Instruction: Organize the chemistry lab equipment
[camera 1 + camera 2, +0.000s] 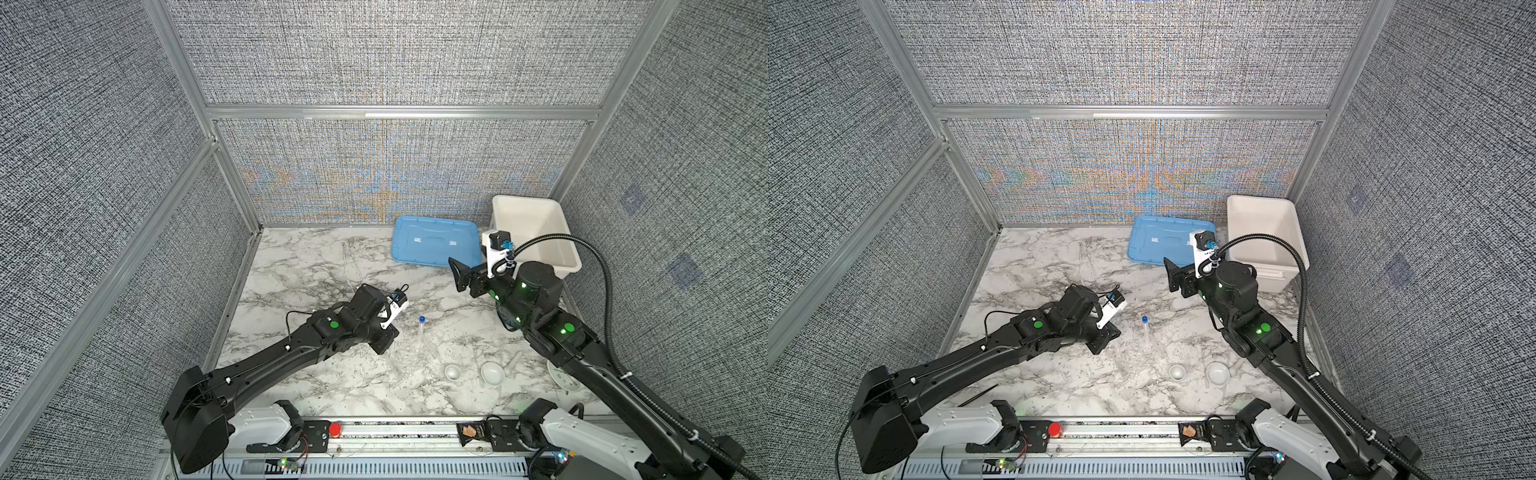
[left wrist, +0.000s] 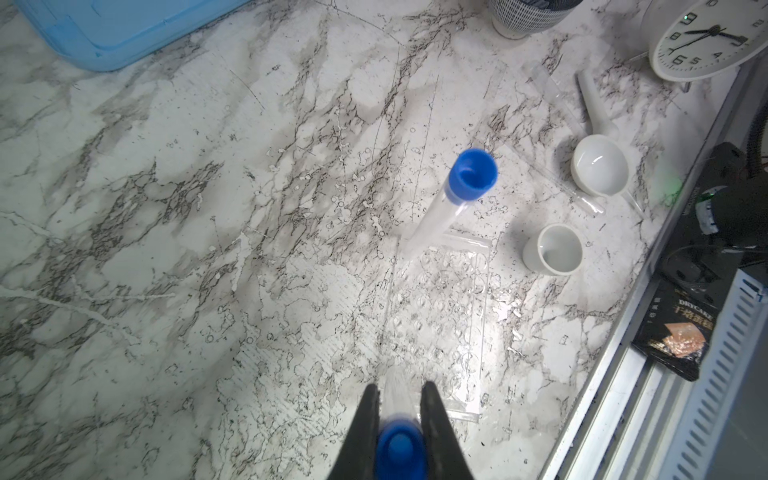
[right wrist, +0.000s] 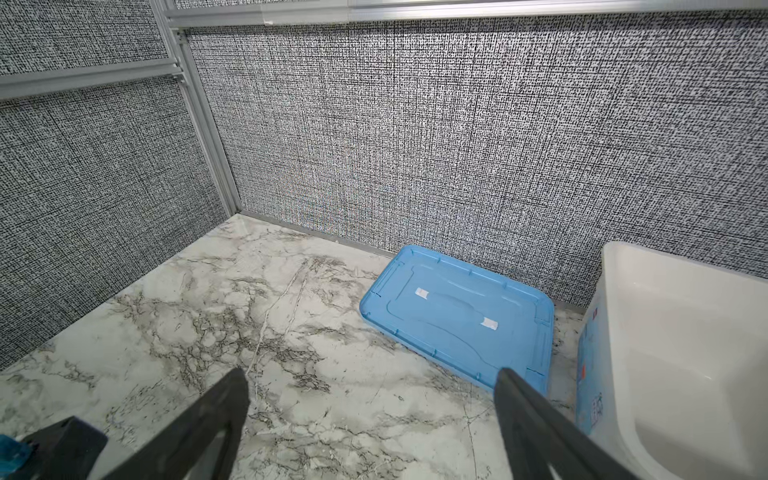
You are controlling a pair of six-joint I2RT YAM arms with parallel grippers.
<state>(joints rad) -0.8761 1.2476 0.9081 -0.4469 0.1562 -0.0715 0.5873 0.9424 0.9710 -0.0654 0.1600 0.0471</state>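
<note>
Pinching one of two tubes [image 2: 400,449] [image 2: 444,208], left fingers [image 2: 371,401]; right fingers [image 3: 230,399] wide, empty; two bowls [image 2: 600,171] [image 2: 555,250], one pestle [image 2: 595,104].

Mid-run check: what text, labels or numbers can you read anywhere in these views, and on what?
"DRYCARE", last letters unsure: black packet; its smaller print is too small to read.
"9", "6", "5", "4": face of the white clock.
Blurred, unreadable: blue side label on the white bin.

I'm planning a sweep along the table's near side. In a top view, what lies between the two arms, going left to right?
From the left: blue-capped tube → smaller white bowl → larger white bowl → white pestle → round white clock, only partly visible.
</note>
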